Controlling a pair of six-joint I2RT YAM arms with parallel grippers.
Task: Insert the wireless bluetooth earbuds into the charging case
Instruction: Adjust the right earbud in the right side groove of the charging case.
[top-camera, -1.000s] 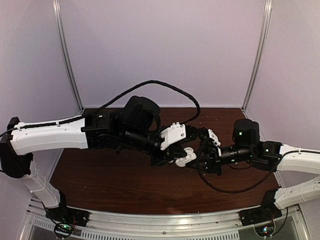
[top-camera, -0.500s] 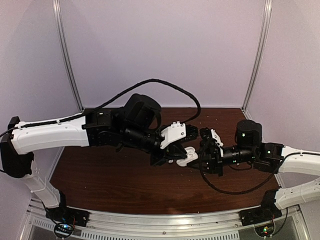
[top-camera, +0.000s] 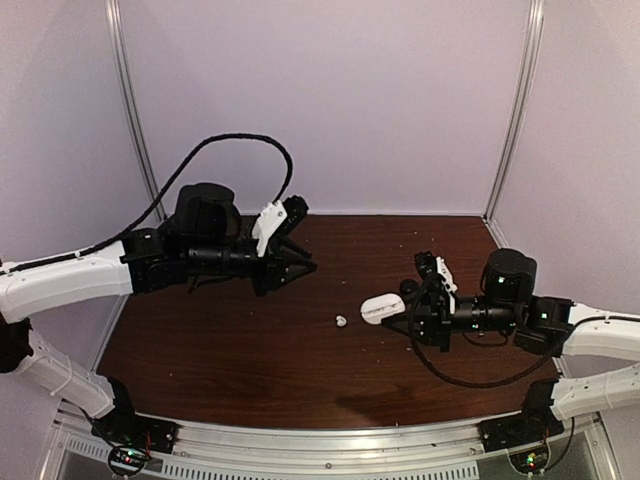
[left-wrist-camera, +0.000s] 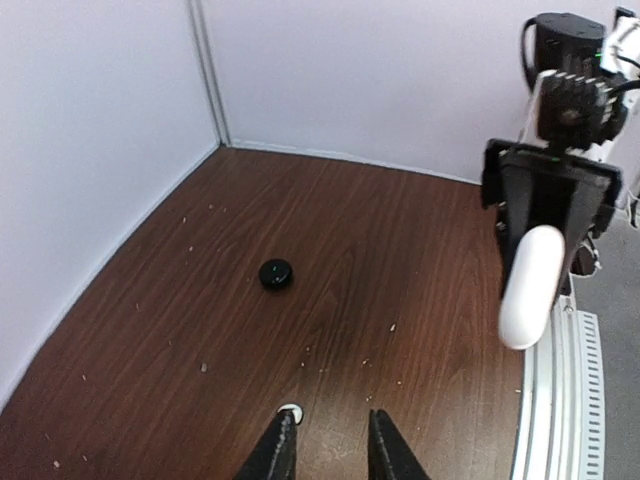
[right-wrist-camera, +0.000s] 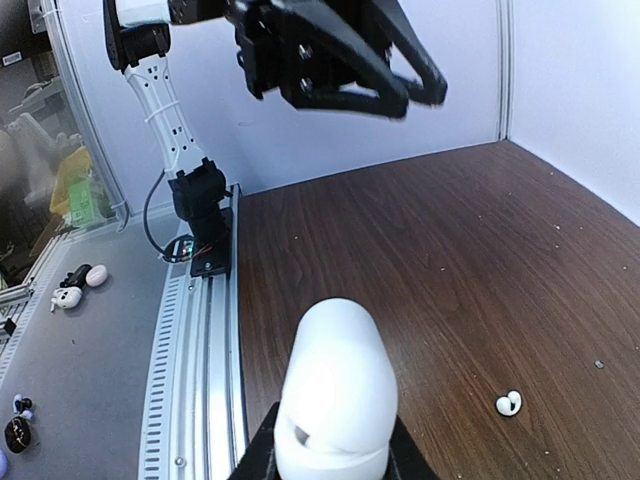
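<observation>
My right gripper (top-camera: 405, 310) is shut on the white oval charging case (top-camera: 381, 308) and holds it above the table. The case fills the bottom of the right wrist view (right-wrist-camera: 335, 390), between my fingers (right-wrist-camera: 262, 450). A small glossy white earbud (top-camera: 341, 321) lies on the table just left of the case; it also shows in the right wrist view (right-wrist-camera: 508, 403). My left gripper (top-camera: 303, 262) is open and empty, raised just left of the middle. In the left wrist view (left-wrist-camera: 330, 445) the earbud (left-wrist-camera: 290, 411) peeks out by my left fingertip. No black earbud is in view.
A black round puck-like case (left-wrist-camera: 276, 273) sits on the wooden table (top-camera: 220, 350) ahead of the left gripper. White walls with metal posts (top-camera: 132, 110) close the back and sides. An aluminium rail (top-camera: 330, 445) runs along the near edge.
My left arm has pulled back to the left, away from the case, and its gripper is open. My right gripper has shifted slightly right with the case. A white earbud now lies on the table.
</observation>
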